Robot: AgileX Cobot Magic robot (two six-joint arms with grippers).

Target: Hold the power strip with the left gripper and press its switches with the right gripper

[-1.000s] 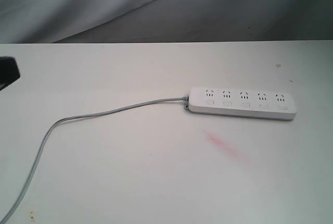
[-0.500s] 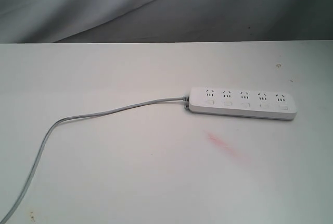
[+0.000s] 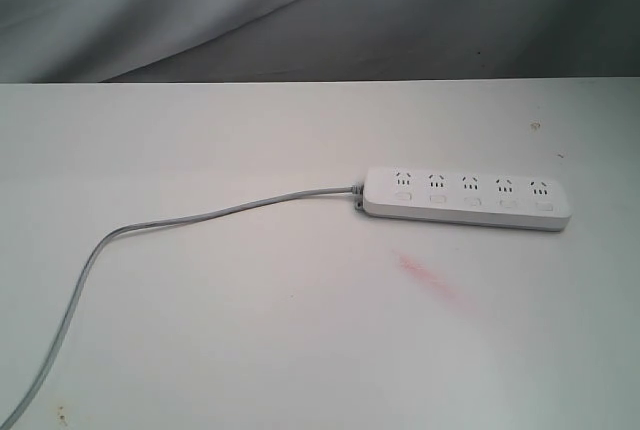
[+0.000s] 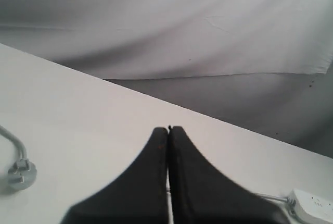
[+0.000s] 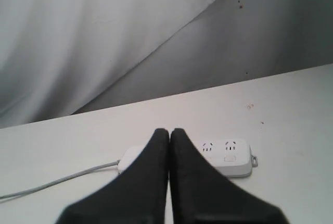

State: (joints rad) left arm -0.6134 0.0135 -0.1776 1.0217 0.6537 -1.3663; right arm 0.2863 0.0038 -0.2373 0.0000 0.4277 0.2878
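Observation:
The white power strip point(image 3: 467, 199) lies flat on the white table, right of centre, its five small switches point(image 3: 472, 201) in a row along the near side. Its light-grey cord point(image 3: 180, 221) runs left and curves off the front left corner. No gripper shows in the exterior view. In the left wrist view my left gripper point(image 4: 169, 129) is shut and empty, with the strip's end point(image 4: 312, 206) far off to one side. In the right wrist view my right gripper point(image 5: 169, 131) is shut and empty, hovering short of the power strip point(image 5: 229, 156), whose middle it hides.
A pinkish smear point(image 3: 432, 279) marks the table in front of the strip. A grey cloth backdrop point(image 3: 300, 10) hangs behind the table's far edge. The cord's plug point(image 4: 21, 173) lies on the table in the left wrist view.
A dark arm part at the left edge of the exterior view a second ago has left the frame. The strip and cord have not moved.

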